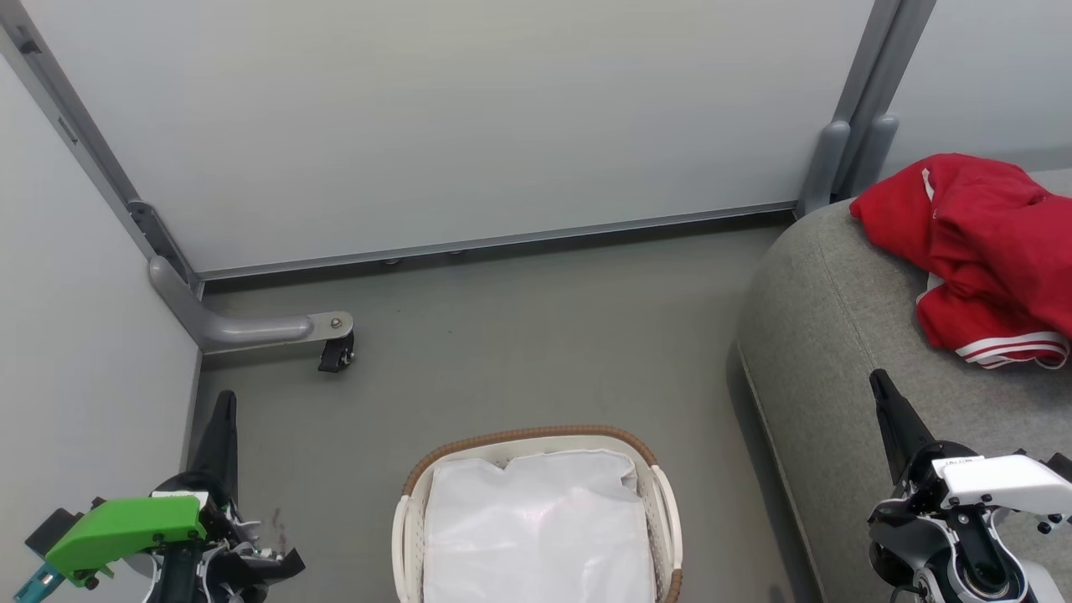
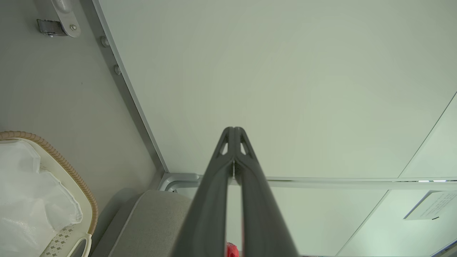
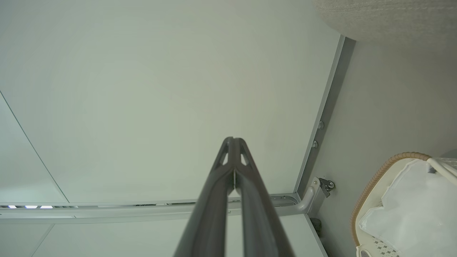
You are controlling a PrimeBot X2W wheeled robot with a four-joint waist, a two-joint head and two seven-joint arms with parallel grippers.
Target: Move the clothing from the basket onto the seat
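Note:
The red clothing [image 1: 980,251] lies crumpled on the grey couch seat [image 1: 829,335] at the right, a white-striped hem showing at its lower edge. The white basket [image 1: 536,444] with its brown woven rim stands on the floor at bottom centre, holding just its white cloth lining. My left gripper [image 1: 224,402] is shut at the lower left, fingers pointing up, holding nothing. My right gripper [image 1: 879,381] is shut at the lower right, over the couch's front edge. In the left wrist view the shut fingers [image 2: 234,130] point at the wall, with the basket [image 2: 75,178] at left.
Pale partition walls [image 1: 469,126] close the back and left. A grey panel foot with a caster [image 1: 335,352] sticks out onto the floor at the left. Open grey floor [image 1: 536,335] lies between basket, wall and couch.

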